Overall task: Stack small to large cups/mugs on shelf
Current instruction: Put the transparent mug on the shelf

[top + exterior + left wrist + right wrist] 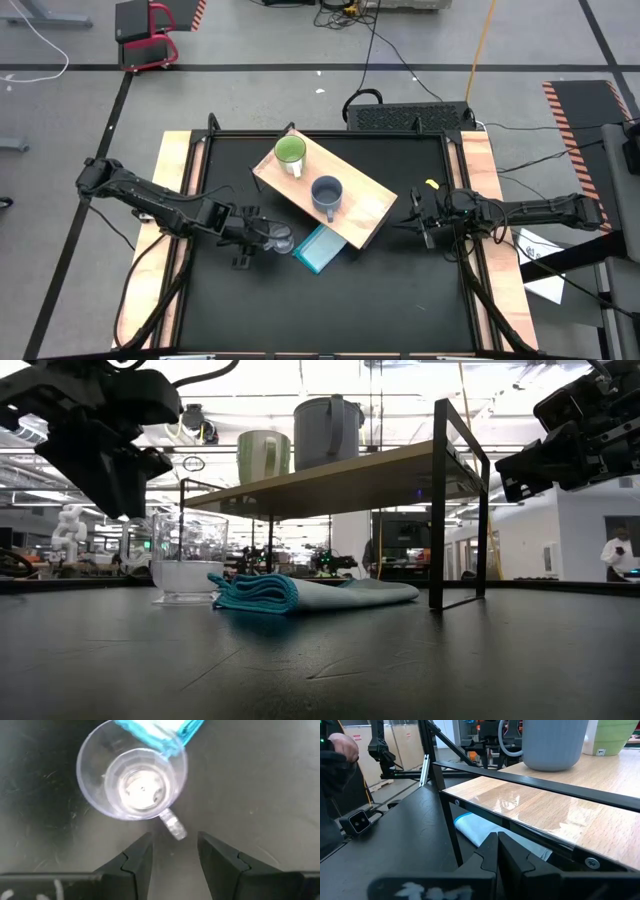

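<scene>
A clear glass cup (132,770) stands upright on the black table, its small handle (173,826) pointing at my left gripper (174,851). That gripper hovers above it, open, tilted downward, touching nothing. A lime-green mug (290,154) and a grey-blue mug (327,194) stand on the wooden shelf (365,205). My right gripper (498,851) is shut and level at the table's right, near the shelf's edge.
A folded light-blue cloth (320,248) lies on the table beside the glass cup and partly under the shelf. The shelf's thin dark legs (438,510) stand on the table. Free black table lies toward the near edge.
</scene>
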`<move>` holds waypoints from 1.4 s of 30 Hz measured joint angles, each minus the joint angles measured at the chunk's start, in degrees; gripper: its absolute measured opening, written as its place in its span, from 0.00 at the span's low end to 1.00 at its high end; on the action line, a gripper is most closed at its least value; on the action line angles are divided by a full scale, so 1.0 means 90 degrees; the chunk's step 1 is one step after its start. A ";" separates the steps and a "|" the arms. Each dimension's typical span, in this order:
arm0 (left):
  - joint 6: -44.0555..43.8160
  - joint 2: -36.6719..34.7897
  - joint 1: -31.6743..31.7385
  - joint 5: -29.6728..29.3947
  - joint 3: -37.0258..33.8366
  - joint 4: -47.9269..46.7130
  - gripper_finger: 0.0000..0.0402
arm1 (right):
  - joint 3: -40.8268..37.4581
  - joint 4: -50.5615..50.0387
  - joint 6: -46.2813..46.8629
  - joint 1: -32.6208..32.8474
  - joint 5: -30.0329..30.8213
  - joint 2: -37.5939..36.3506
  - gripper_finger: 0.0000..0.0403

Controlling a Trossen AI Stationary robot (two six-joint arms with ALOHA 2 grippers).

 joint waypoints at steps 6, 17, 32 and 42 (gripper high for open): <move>-0.0266 0.0000 -0.0002 0.0037 0.0000 0.0031 0.39 | 0.0001 0.0000 0.0000 0.0000 0.0000 0.0001 0.00; -0.0604 0.0017 -0.0366 0.0084 0.0000 0.0223 0.39 | 0.0002 -0.0002 0.0002 -0.0002 0.0000 0.0002 0.00; -0.0399 0.0005 -0.0702 -0.0982 0.0005 0.0227 0.39 | 0.0002 0.0000 0.0064 -0.0002 0.0000 0.0002 0.00; -0.0427 -0.0075 -0.0698 -0.1395 0.0010 -0.0100 0.39 | 0.0000 0.0001 0.0103 0.0000 0.0000 0.0002 0.00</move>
